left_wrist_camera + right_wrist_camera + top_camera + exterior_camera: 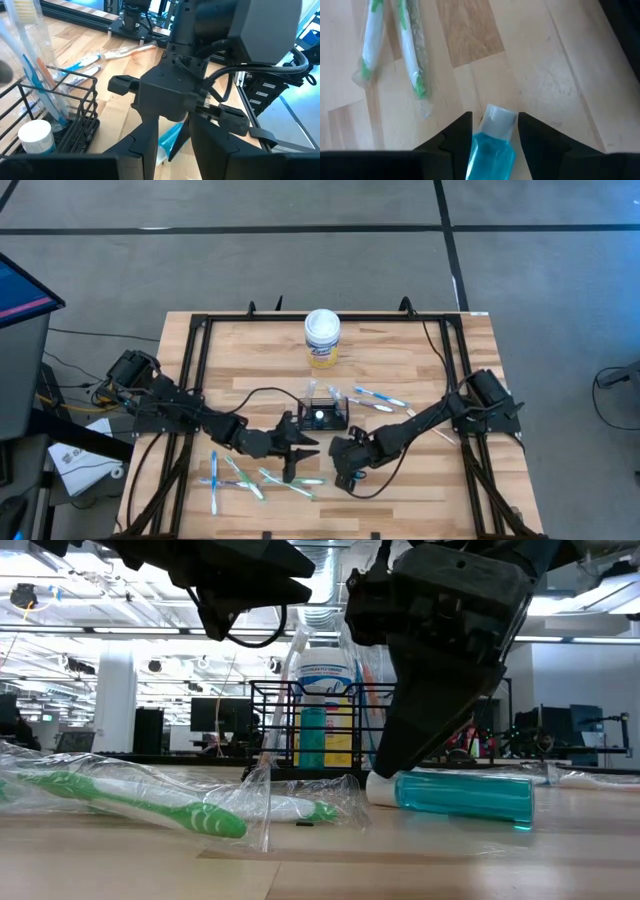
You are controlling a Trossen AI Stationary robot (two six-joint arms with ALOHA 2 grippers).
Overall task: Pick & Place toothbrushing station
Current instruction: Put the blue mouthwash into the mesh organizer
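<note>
**Right tool astride blue bottle, caddy at counter centre**

The black wire caddy (326, 414) stands upright at the middle of the counter (400, 360), in front of the white-lidded canister (322, 338). The left wrist view shows its contents: a white-capped bottle (36, 138) and wrapped toothbrushes leaning against its wall; the high view resolves a pale cap inside and the toothbrushes sticking up.

The right tool (494, 131) is lowered to the counter in front of the caddy. The right wrist view shows its fingers (456, 134) on either side of a small blue bottle with a white cap (492, 147), set narrowly, close to the bottle's sides; contact cannot be confirmed. The low view shows this bottle (462, 796) lying flat on the counter beneath the tool. The high view hides it under the arm.

The left tool (291, 470) hangs beside the right tool, just in front of the caddy, fingers partly spread, holding nothing.

Wrapped toothbrushes (285, 480) lie scattered at the front left; others (380, 397) lie right of the caddy. The low view shows a green one (150, 802) in clear film
</note>
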